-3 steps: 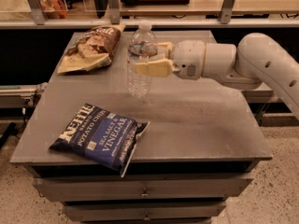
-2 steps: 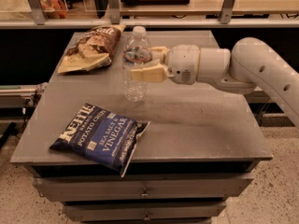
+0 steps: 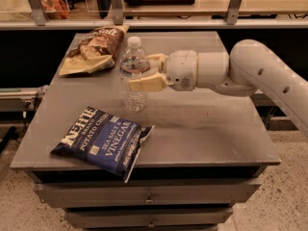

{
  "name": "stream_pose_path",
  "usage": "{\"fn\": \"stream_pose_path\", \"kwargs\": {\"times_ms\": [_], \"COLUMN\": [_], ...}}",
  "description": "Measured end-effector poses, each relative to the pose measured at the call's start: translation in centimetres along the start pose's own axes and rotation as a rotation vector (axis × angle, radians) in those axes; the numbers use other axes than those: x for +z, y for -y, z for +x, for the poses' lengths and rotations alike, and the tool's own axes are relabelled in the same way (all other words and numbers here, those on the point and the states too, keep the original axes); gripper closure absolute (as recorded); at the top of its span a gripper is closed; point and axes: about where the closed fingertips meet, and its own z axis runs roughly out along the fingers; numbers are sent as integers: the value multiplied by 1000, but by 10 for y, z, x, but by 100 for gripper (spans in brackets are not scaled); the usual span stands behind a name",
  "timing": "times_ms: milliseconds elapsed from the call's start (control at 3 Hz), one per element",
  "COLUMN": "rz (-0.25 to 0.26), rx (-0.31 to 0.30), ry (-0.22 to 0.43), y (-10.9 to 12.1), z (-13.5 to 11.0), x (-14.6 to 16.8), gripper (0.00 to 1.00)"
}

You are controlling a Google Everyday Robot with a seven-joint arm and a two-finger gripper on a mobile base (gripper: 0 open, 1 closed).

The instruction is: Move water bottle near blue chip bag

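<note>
The water bottle (image 3: 134,76), clear with a white cap, stands upright near the middle of the grey table (image 3: 207,124). My gripper (image 3: 141,72) reaches in from the right and is shut on the bottle's middle, one cream finger (image 3: 147,84) in front and one behind. The bottle's base is at or just above the tabletop; I cannot tell which. The blue chip bag (image 3: 103,141) lies flat at the table's front left, its corner hanging over the front edge. The bottle is a short way behind the bag.
A brown-and-tan chip bag (image 3: 94,49) lies at the table's back left, just left of the bottle. My white arm (image 3: 250,73) spans the table's right side. Drawers (image 3: 149,196) sit below the front edge. A shelf with rails (image 3: 159,20) runs behind the table.
My gripper has carried the water bottle a little to the left and toward the front, closer to the blue chip bag. The two bags have not moved.
</note>
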Motion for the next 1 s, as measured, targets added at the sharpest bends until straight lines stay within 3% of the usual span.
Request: {"fn": "stream_pose_path", "kwargs": {"times_ms": [333,1000], "rz": [-36,-92], "rx": [-3,-14], "ry": [-24,-56], "y": [-4,-10], "z": [2,2], "x": [6,13], "gripper": [85,31]}}
